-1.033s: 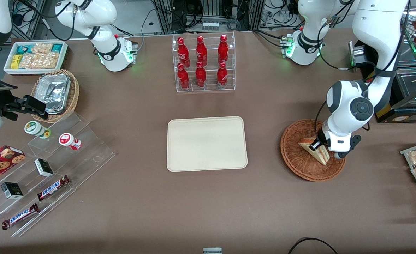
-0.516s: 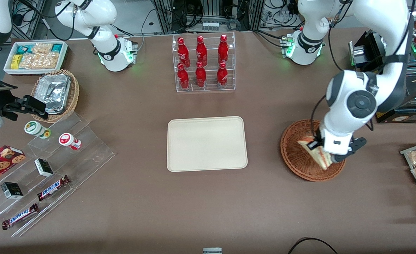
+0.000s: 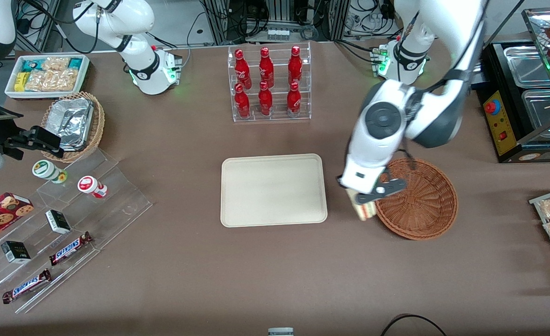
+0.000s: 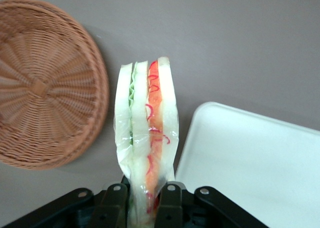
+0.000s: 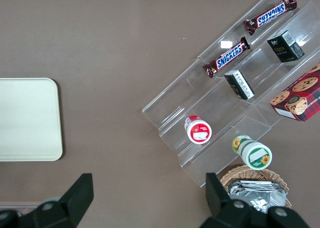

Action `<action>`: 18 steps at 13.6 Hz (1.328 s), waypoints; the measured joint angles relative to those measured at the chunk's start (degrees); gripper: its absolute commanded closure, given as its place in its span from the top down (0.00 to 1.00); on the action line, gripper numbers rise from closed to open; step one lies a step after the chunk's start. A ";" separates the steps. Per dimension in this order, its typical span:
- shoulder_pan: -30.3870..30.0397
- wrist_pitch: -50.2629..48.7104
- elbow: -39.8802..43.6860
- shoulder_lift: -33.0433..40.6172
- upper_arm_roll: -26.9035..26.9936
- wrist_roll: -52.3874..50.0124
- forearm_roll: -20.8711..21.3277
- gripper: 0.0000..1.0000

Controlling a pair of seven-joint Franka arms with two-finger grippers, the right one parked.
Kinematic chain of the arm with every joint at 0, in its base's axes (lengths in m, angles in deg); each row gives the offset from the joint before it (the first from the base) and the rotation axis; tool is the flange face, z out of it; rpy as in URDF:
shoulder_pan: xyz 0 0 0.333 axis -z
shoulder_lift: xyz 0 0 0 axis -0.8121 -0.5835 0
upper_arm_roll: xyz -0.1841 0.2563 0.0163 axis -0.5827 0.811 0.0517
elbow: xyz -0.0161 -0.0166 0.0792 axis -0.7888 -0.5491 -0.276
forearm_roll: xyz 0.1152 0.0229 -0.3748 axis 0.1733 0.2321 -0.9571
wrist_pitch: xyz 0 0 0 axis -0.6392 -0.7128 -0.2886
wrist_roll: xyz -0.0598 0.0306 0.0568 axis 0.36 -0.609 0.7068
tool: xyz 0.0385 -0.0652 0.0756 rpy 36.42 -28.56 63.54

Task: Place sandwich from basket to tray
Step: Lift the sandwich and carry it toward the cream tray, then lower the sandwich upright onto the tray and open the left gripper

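While the left arm's end effector (image 3: pixel 366 198) hangs above the brown desk (image 3: pixel 275 270) in the gap between tray and basket, its two black fingers (image 4: pixel 170 203) pinch the small triangular sandwich of pale bread in clear wrap (image 4: pixel 146 138) by its broad end. Seen from the wrist, the wedge stands on edge between the fingers, showing red filling in one layer and yellow-green filling in the next, with its narrow tip pointing away from the fingers. From the front, only a bit of the sandwich (image 3: pixel 364 211) shows under the wrist, just beside the rim of the round reddish-brown woven wicker basket (image 3: pixel 419 200), clear of it and not yet over the flat rectangular cream-beige tray with rounded corners (image 3: pixel 273 190). That tray (image 4: pixel 260 163) lies near the wedge on one side and the basket (image 4: pixel 45 88) on the other, neither holding anything.
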 measured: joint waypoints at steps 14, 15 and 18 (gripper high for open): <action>16.62 10.97 11.43 -18.56 -0.07 -0.06 0.00 0.00; 17.26 12.17 11.44 -19.63 -0.08 -0.07 0.00 0.00; 18.56 13.41 11.49 -21.95 -0.08 -0.07 0.00 0.06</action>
